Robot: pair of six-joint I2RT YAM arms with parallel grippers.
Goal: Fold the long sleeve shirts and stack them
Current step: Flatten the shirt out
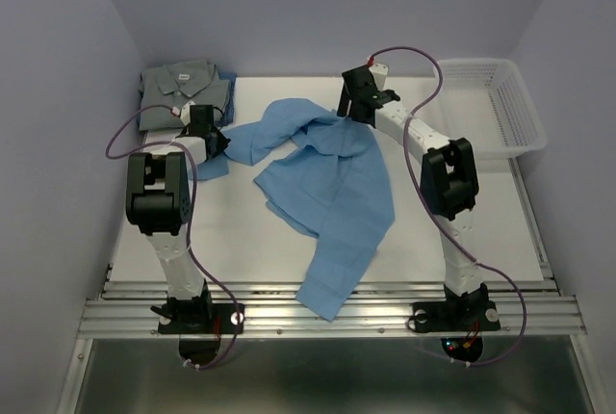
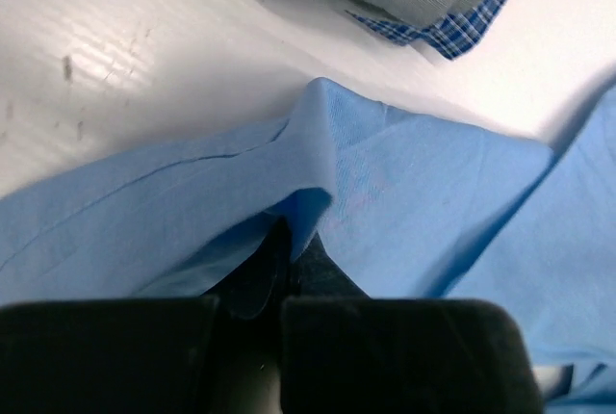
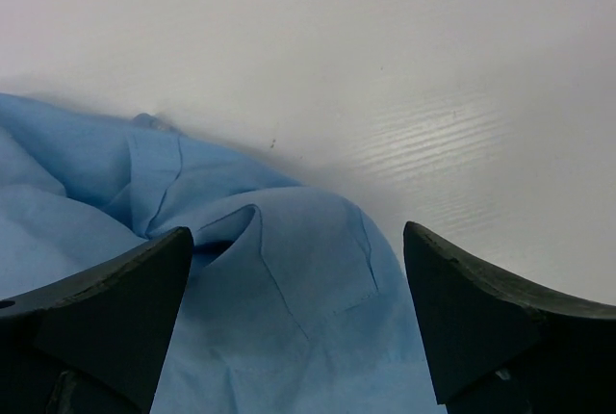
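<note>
A light blue shirt (image 1: pixel 332 188) lies crumpled across the middle of the table, its lower end hanging over the front edge. A grey-green shirt (image 1: pixel 181 87) lies folded at the back left, on top of a blue plaid cloth (image 2: pixel 462 29). My left gripper (image 1: pixel 217 144) is shut on a fold of the light blue shirt (image 2: pixel 404 193) at its left end. My right gripper (image 1: pixel 348 114) is open, its fingers (image 3: pixel 125 298) straddling a raised fold of the blue shirt (image 3: pixel 298 279) at its far edge.
A white mesh basket (image 1: pixel 491 106) stands at the back right. The white table (image 1: pixel 462 231) is bare to the right of the shirt. A metal rail (image 1: pixel 327 313) runs along the front edge, under the arm bases.
</note>
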